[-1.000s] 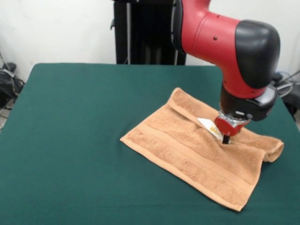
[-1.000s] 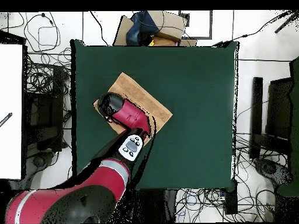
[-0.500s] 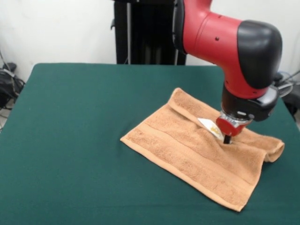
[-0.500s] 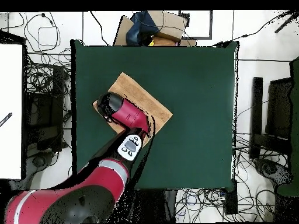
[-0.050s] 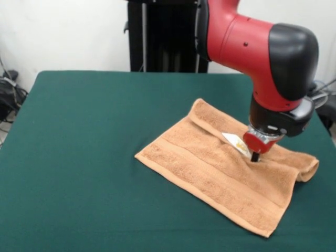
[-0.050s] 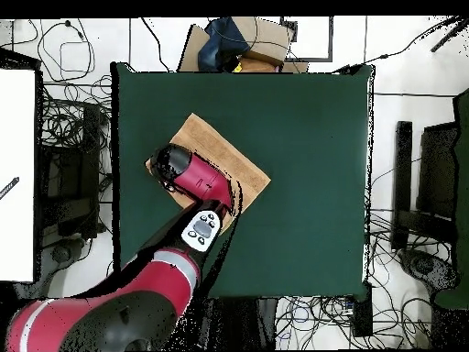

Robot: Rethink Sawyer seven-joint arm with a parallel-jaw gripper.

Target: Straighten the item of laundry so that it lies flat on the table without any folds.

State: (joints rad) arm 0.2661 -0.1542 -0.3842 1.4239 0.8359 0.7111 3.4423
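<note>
While the red and black arm [image 5: 252,47] reaches down from above, its pincer [image 5: 254,156] presses into the orange-brown towel [image 5: 220,168] spread on the green table [image 5: 79,157]. Only a dark tip shows below the red wrist fitting in the front view, sunk into the terry cloth where creases gather round it; whether the pincer is clenched on the fabric or released cannot be told from either view. A small white label [image 5: 234,143] lies on the towel just beside the tip, on the side toward the table's middle.

In the front view the towel sits on the right half of the table, turned at an angle to the table's edges, with one corner pointing toward the near edge. Woven border bands run along its length. Its left part lies flat, while the far right end curls over in a rolled fold [image 5: 307,169], and a ridge runs from the far corner toward the label.

From overhead, the towel [image 6: 224,156] appears in the left half of the table [image 6: 311,183], partly hidden under the arm's red wrist [image 6: 188,174], with the arm stretching back over the table's bottom edge. Cables [image 6: 64,137] litter the floor around the table.
</note>
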